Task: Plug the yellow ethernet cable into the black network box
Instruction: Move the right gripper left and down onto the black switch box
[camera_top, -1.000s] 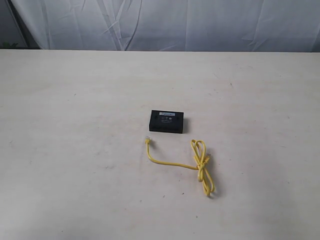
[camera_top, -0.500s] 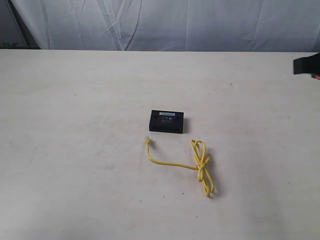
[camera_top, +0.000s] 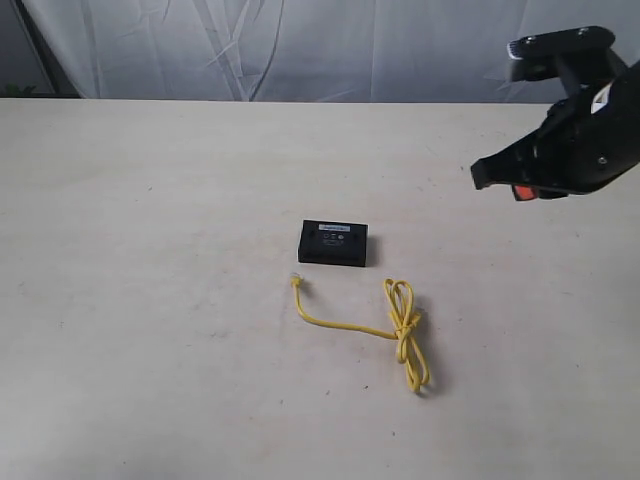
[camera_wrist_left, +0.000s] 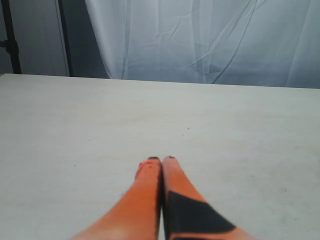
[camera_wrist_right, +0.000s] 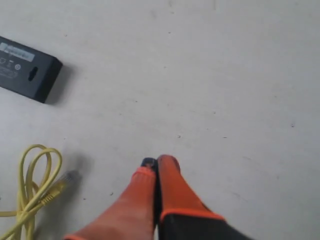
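The right claw (camera_wrist_right: 156, 162), unseen a moment ago, swings in over the counter (camera_top: 150, 300) — shut, empty — seemingly starting toward the yellow cable (camera_top: 404, 322).

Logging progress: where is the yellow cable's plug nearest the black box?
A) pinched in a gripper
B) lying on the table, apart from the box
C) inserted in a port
B: the plug of the yellow ethernet cable lies short of the black network box, with a gap between.
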